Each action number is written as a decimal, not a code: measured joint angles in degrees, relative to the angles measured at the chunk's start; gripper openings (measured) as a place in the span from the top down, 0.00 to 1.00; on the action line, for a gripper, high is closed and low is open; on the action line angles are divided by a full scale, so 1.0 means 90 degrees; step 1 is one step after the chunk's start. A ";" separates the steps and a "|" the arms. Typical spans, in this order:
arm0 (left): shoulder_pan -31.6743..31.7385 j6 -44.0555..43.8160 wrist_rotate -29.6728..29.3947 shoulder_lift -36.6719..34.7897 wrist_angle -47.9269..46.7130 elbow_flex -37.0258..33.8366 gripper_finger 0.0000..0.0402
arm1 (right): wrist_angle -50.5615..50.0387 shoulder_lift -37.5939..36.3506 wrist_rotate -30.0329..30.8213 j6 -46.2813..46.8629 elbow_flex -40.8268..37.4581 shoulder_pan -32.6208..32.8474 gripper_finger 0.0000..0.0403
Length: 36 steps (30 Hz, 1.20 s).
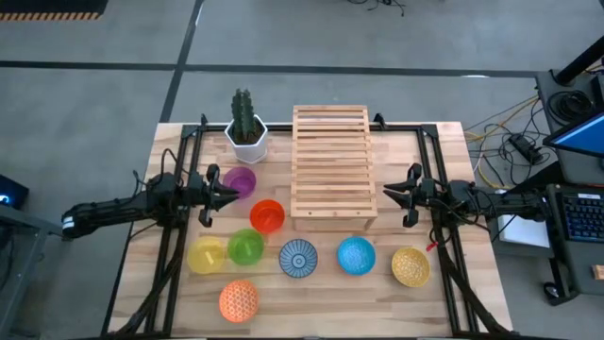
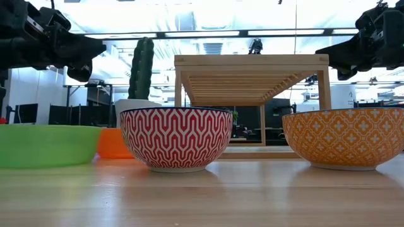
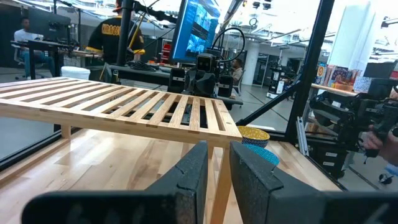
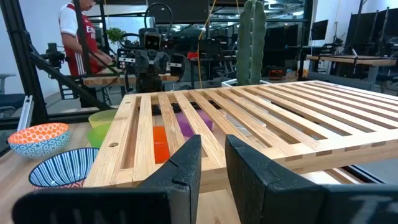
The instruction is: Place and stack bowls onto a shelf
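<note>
My left gripper (image 1: 229, 196), fingers slightly apart and empty, hangs just beside the purple bowl (image 1: 242, 180); the shelf (image 1: 330, 165) stands between it and my right gripper (image 1: 385, 193), likewise parted.

Grey concrete floor (image 1: 113, 85) w/ dark tape lines around the wooden table (image 1: 311, 297). Cables (image 1: 514, 142) and a keyboard (image 1: 578, 215) at one side. Behind: bright ceiling lights (image 2: 208, 31), blue monitor (image 3: 198, 31), desks, several people (image 4: 78, 43).
</note>
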 joint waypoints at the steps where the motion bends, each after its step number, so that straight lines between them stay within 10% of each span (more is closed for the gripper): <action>1: -0.0001 0.0000 -0.0001 0.0000 -0.0001 0.0000 0.88 | 0.0000 0.0000 0.0000 0.0036 -0.0001 0.0001 0.84; 19: -0.0001 -0.3216 -0.0284 -0.0002 0.3681 0.0004 0.88 | 0.2577 0.0003 -0.1919 0.2546 -0.0002 0.0020 0.84; 36: -0.0001 -0.3706 -0.0223 0.1123 0.3313 0.1517 0.88 | 0.2793 0.0335 -0.1489 0.2238 0.0163 0.0703 0.84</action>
